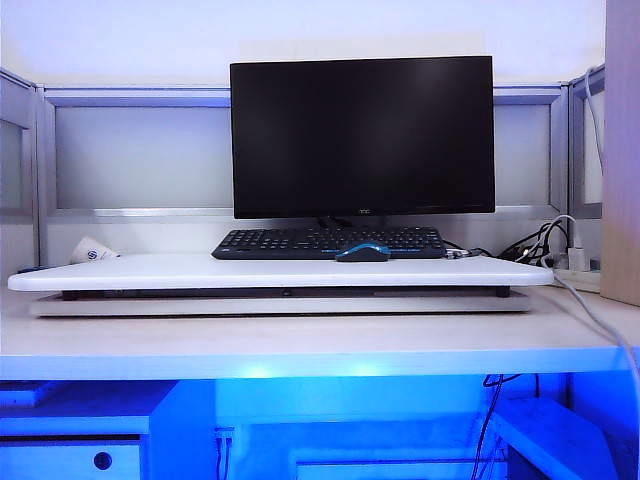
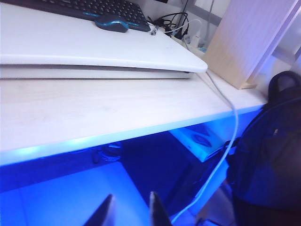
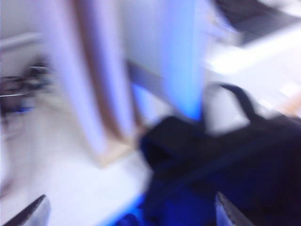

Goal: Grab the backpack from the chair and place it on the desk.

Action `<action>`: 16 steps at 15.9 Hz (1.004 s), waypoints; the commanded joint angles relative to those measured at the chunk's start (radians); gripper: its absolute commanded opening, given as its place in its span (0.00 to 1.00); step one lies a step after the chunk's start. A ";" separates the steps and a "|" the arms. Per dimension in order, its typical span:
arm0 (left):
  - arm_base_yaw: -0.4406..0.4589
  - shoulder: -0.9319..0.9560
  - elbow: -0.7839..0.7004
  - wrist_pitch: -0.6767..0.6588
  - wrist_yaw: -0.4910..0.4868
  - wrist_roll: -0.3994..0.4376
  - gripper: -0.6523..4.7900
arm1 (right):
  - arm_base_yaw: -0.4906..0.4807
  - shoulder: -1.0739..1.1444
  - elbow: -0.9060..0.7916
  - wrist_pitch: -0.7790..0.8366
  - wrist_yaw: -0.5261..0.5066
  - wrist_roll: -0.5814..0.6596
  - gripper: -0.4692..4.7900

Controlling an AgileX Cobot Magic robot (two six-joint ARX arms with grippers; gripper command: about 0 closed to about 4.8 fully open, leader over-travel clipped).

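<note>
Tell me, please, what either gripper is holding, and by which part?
Nothing: left gripper and right gripper are both open and empty; the backpack is untouched.

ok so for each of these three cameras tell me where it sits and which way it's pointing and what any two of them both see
Exterior view: faces the desk head-on, toward the monitor; no arm shows.
Left wrist view: above the desk edge, looking down across it; open left gripper fingertips show, holding nothing.
Right wrist view: blurred, above the backpack; wide-open right gripper tips show.
Shared: exterior and left wrist both see the keyboard and mouse; both wrist views see the backpack.
</note>
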 commanded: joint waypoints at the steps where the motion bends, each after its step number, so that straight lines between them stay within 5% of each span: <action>1: 0.000 0.001 0.001 -0.029 0.016 -0.013 0.31 | -0.170 0.057 -0.001 -0.014 -0.171 0.090 1.00; 5: 0.000 0.000 0.001 -0.029 0.015 -0.012 0.31 | -0.286 0.229 -0.001 0.067 -0.223 0.095 1.00; 16: 0.000 0.001 0.001 -0.029 0.012 -0.012 0.31 | -0.245 0.888 0.021 0.606 -0.283 0.155 1.00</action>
